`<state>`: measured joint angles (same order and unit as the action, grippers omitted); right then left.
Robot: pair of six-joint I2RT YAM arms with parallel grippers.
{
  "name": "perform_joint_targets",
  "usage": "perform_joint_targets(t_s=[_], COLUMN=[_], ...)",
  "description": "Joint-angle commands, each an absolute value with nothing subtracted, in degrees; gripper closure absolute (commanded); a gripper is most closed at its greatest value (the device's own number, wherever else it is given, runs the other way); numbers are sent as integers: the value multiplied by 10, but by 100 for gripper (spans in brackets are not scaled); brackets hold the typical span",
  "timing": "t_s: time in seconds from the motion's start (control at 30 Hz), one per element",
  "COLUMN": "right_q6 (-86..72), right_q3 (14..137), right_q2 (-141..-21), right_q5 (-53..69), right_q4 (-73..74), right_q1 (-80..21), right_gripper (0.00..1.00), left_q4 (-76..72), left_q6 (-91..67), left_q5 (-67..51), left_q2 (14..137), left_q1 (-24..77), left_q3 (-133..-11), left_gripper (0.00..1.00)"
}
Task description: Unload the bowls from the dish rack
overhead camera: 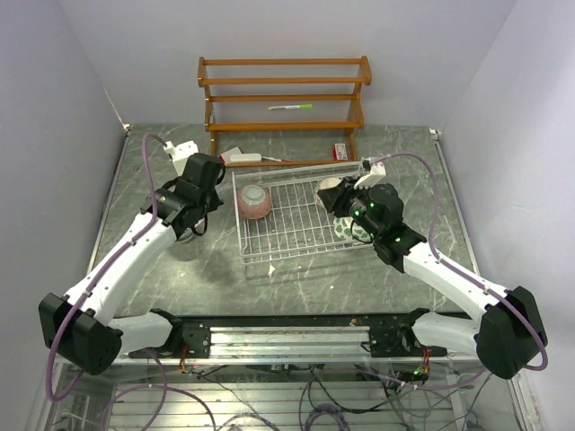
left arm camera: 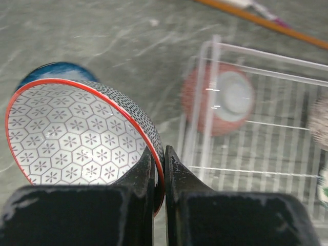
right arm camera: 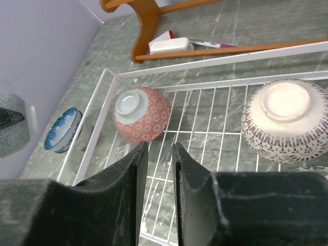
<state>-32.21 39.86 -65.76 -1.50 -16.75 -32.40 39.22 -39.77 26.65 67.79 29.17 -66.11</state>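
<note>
Grey marbled bench (overhead camera: 296, 283) carries the white dish rack (overhead camera: 292, 256); inside it a pink bowl (right arm camera: 142, 114) and a cream bowl (right arm camera: 285, 120) sit upside down; the left claw (left arm camera: 159, 169) is clamped on the rim of a red-edged patterned bowl (left arm camera: 66, 138) left of the rack, above a blue bowl (right arm camera: 62, 129) on the bench; the right claw (right arm camera: 160, 154) hangs over the rack, nearly together, gripping nothing

walls: plain pale lilac | table (overhead camera: 296, 278): grey-green marbled | wooden shelf (overhead camera: 284, 94): against back wall
</note>
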Motion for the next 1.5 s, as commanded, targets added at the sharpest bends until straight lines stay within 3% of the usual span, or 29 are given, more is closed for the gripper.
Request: perform_joint_targets(t_s=[0.0, 0.33, 0.67, 1.47], right_q6=[-301, -289, -266, -262], right_q3=[394, 386, 385, 371], right_q2=[-645, -650, -643, -638], right_q5=[-41, -47, -78, -79], right_q4=[-151, -152, -134, -135], right_q1=[-323, -323, -323, -323], right_gripper=[74, 74, 74, 74], left_q4=[453, 410, 380, 371], left_q6=[-366, -305, -292, -310], left_q5=[320, 238, 177, 160], left_q2=[690, 773, 848, 875], left_q1=[239, 130, 121, 99], left_q3=[-689, -681, -692, -652], left_gripper=[93, 93, 93, 91])
